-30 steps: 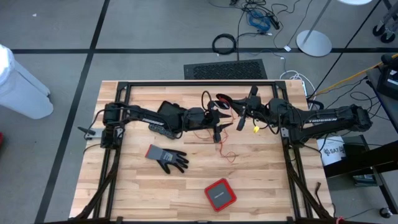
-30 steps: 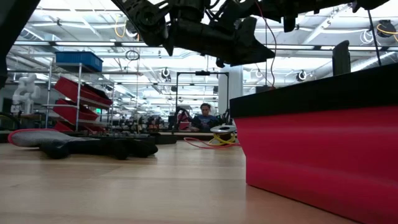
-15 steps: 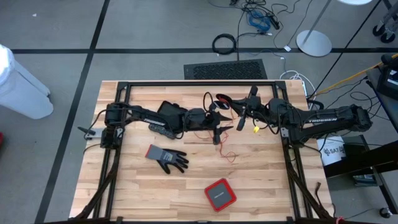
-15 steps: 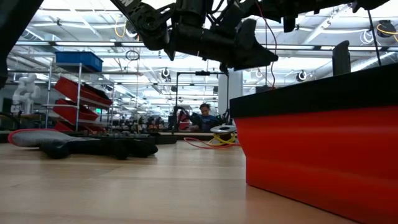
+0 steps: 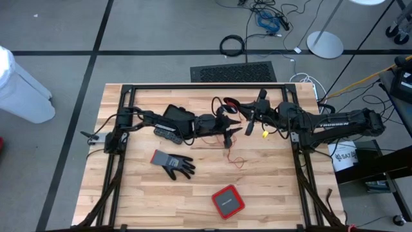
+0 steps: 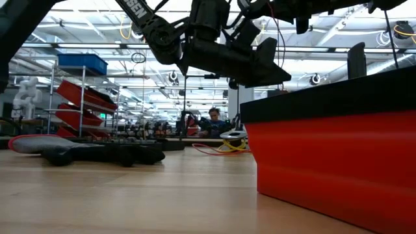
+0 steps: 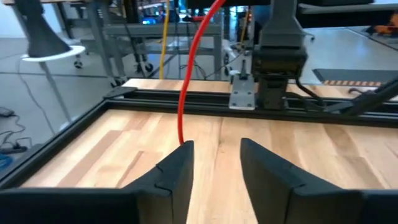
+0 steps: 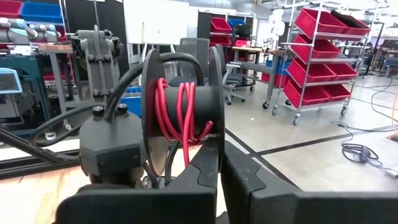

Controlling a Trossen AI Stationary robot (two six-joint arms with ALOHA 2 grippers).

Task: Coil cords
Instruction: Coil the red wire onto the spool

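A thin red cord (image 7: 193,68) comes down from a black spool (image 8: 183,99) (image 5: 230,103) on which it is wound in several turns. Its loose end lies in loops on the wood (image 5: 237,160). My left gripper (image 7: 217,146) (image 5: 233,127) hangs open above the table's middle, pointing almost level toward the table's right edge, and the cord reaches the tip of one of its fingers. My right gripper (image 8: 221,155) (image 5: 248,119) is shut at the spool, in the air right of centre. A small yellow piece (image 5: 264,134) shows under the right arm. My left gripper: the red cord runs down to the tip of one finger (image 7: 185,148) and disappears behind it; I cannot tell whether it touches, and nothing lies in the gap. My right gripper pinches the lower rim of the spool's nearer flange (image 8: 216,138) between its two fingers, coming level from the table's right side. The spool stands lifted clear of the table.
A grey-and-black glove (image 5: 174,164) (image 6: 84,151) lies left of centre near the front. A red box with a black top (image 5: 227,201) (image 6: 331,156) stands near the front edge. A black frame rail (image 5: 206,86) rings the tabletop. Bare wood lies between glove and box.
My left gripper has sunk a little toward the table and edged toward the right arm. The right arm and the spool have kept still.
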